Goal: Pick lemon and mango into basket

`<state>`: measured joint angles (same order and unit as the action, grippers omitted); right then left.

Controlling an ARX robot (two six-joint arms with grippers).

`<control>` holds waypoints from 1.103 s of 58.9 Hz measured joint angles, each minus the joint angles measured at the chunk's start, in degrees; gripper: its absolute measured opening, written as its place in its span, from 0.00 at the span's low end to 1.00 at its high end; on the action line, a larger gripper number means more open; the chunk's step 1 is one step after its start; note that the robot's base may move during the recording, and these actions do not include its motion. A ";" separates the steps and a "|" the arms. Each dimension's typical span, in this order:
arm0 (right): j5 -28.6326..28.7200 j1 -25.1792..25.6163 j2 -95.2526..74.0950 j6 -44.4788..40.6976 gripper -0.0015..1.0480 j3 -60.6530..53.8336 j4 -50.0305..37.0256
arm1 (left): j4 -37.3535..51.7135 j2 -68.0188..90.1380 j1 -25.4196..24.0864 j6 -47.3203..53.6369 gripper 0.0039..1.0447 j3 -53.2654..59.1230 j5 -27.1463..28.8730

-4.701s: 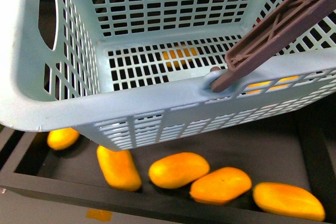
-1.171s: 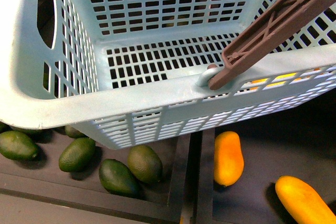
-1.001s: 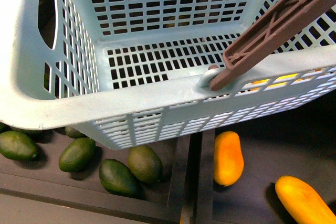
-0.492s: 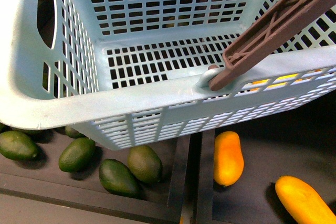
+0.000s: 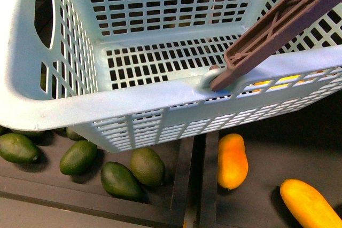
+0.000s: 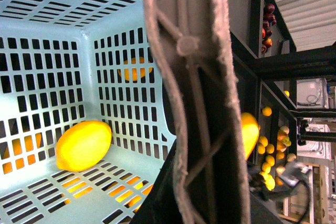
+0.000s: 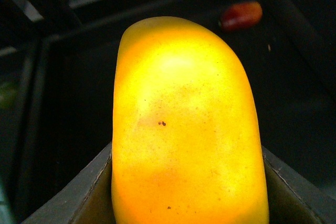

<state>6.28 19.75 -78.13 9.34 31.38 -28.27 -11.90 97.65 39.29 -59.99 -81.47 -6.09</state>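
Observation:
The light-teal slotted basket hangs tilted and fills most of the front view. Its brown handle runs up to the right. In the left wrist view my left gripper is shut on this brown handle; its fingers are hidden behind it. A yellow lemon lies on the basket floor. In the right wrist view my right gripper is shut on a yellow-orange mango, which fills the frame between its dark jaws. Neither gripper shows in the front view.
Below the basket, a dark tray holds green avocados, and the tray beside it holds loose mangoes. A dark divider separates the trays. Shelves with more fruit show in the left wrist view.
The view has shifted from a tray of mangoes to the avocado tray and divider. Over the last second the basket has swung slightly; little else has moved.

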 joint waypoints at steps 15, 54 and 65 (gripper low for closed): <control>-3.13 -9.77 14.71 2.84 0.60 0.28 7.19 | 0.00 0.00 0.00 -0.02 0.04 0.00 -0.04; -15.76 -32.94 1.57 4.46 0.60 6.95 4.13 | 0.00 0.00 -0.02 -0.04 0.04 0.00 -0.04; -16.83 -35.17 -0.39 4.09 0.60 7.58 4.15 | 0.00 0.00 0.00 -0.04 0.04 0.00 -0.04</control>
<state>-10.55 -15.42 -78.52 13.43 38.96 -24.12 -11.90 97.65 39.29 -60.03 -81.47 -6.13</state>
